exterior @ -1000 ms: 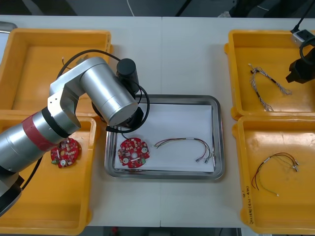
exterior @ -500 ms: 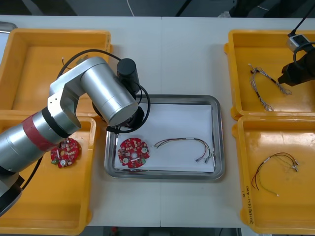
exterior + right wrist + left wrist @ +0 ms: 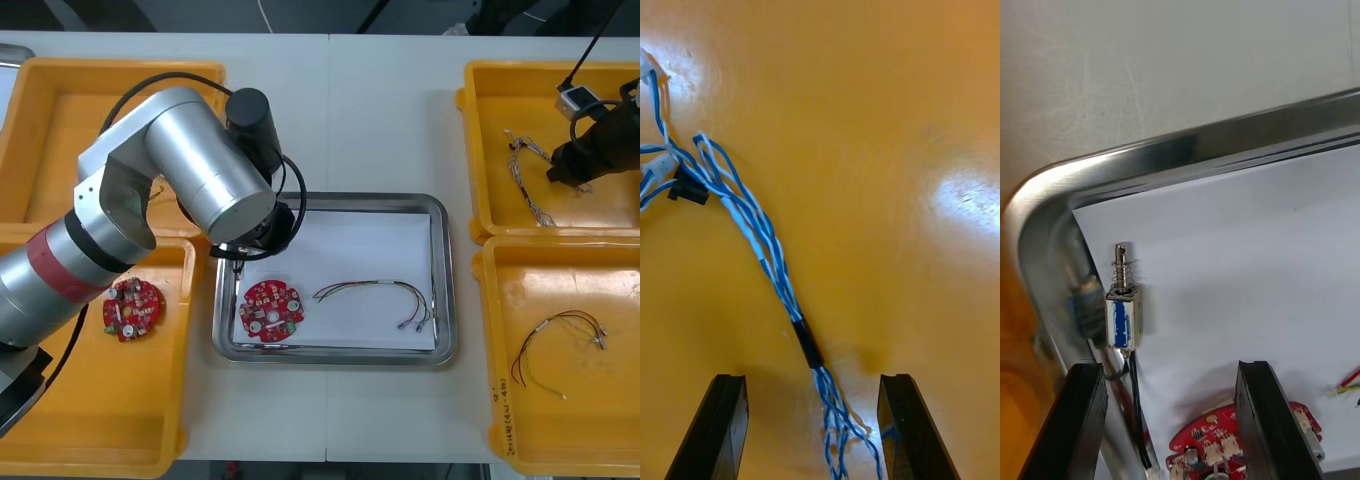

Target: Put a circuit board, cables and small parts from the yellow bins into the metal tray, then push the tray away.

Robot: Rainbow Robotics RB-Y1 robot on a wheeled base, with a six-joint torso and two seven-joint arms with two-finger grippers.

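Hovering my right tool [image 3: 812, 394], fingers spread, over the limp, light blue and white cable [image 3: 767, 259] in the far right yellow bin [image 3: 600, 90], I'd pinch its stiffer black sleeve [image 3: 808, 343], I reckon; left tool [image 3: 1169, 375] open over the metal tray [image 3: 1045, 225] corner.

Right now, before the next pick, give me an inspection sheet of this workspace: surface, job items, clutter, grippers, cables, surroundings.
Surface: light table, yellow bins at both sides.
Job's things: metal tray, white inside, holds a red circuit board and a small metal part by its left wall; a second circuit board lies in the near left bin.
Clutter: nothing seen.
Grippers: left gripper over the tray's far left corner, fingers open; right gripper low in the far right bin, fingers open either side of the blue and white cable.
Cables: red and yellow cable in the tray; a second cable in the near right bin.
Surroundings: dark floor beyond the table, a person's legs at the far right.
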